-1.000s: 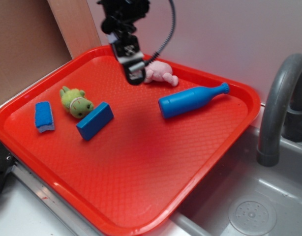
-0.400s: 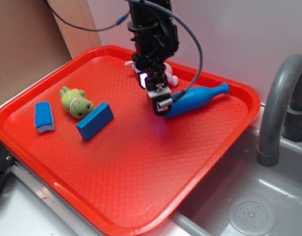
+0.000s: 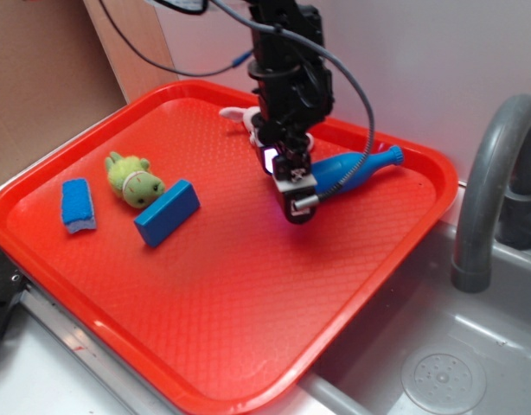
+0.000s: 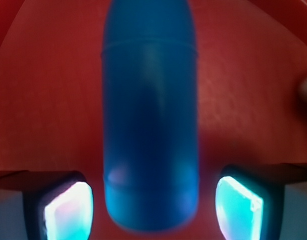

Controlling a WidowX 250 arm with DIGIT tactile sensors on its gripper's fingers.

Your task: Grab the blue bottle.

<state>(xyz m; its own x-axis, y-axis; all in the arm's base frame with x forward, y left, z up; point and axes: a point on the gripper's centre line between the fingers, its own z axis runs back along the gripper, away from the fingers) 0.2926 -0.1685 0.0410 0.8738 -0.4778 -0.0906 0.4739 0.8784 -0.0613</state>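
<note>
1. Since a second ago the arm has swung from the tray's back edge, by the pink toy [image 3: 239,115], down over the bottle's base; nothing else shifted.
2. Red tray [image 3: 248,346] carries everything.
3. Blue bottle [image 3: 348,169] lies on its side toward the tray's right rear, neck pointing at the rim.
4. Claw [image 3: 298,206] open, fingers [image 4: 68,210] straddling the bottle's base, apart from it — lined up, seemingly, to close across the body.
5. Blue block [image 3: 167,212], green toy [image 3: 136,178], sponge pad [image 3: 78,205]: close together at left.
</note>
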